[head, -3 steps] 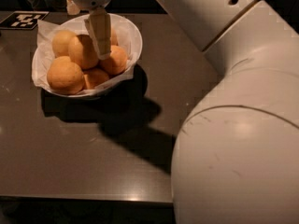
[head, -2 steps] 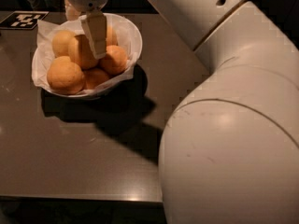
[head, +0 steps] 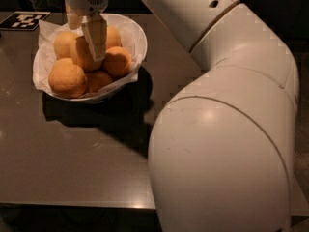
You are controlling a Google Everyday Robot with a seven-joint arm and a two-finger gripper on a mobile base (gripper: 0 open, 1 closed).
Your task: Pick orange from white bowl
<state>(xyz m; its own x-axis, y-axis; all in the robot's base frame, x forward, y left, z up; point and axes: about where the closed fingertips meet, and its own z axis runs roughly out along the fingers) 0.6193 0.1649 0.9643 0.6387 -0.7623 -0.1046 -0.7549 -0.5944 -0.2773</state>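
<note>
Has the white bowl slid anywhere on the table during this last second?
No. The white bowl keeps its place relative to the black-and-white tag to its left; the gripper reaches down into it.

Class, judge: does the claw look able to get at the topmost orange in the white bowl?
Probably yes: the claw hangs over the white bowl right at that orange, which lies uncovered on top of the pile.

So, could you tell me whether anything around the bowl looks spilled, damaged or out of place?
Nothing stands out. The bowl sits upright on the table, its paper lining in place, with the oranges piled in it and none outside. The gripper hangs over the pile near the bowl's back.
</note>
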